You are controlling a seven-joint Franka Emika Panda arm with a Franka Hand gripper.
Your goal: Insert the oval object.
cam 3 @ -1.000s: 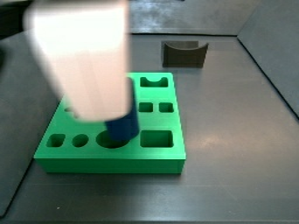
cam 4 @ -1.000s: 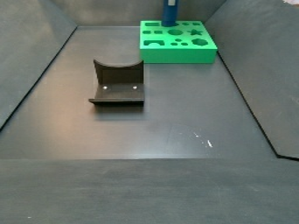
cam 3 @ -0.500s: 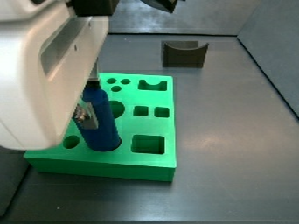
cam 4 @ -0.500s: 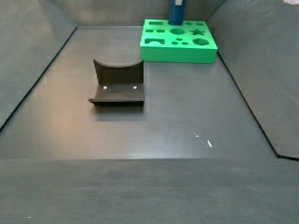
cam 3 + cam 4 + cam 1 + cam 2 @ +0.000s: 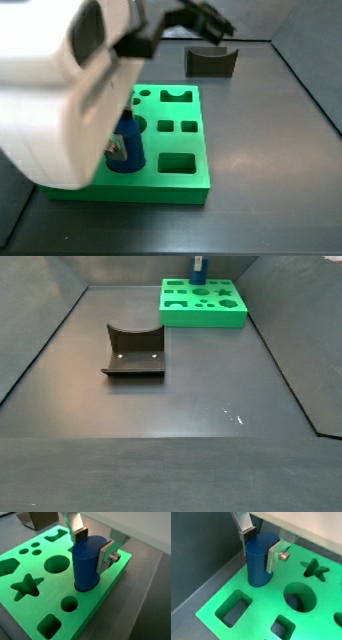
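The oval object, a smooth bright blue peg (image 5: pixel 87 564), stands upright with its lower end in a hole of the green board (image 5: pixel 100 607), near the board's edge. It shows in both wrist views (image 5: pixel 258 559) and in both side views (image 5: pixel 130 135) (image 5: pixel 197 268). My gripper (image 5: pixel 93 547) comes down over the peg. Its silver fingers (image 5: pixel 272 557) sit on either side of the peg's upper part, pads against it. In a side view the arm's white body hides most of the gripper (image 5: pixel 123 150).
The board (image 5: pixel 261 599) has several other open holes: a star, circles, squares and a notched shape. The dark fixture (image 5: pixel 134 351) stands apart from the board on the grey floor, also seen in a side view (image 5: pixel 211 62). Dark walls ring the floor.
The peg went from leaning to upright in its hole. The board shifted slightly and the arm's white body moved across the side view.
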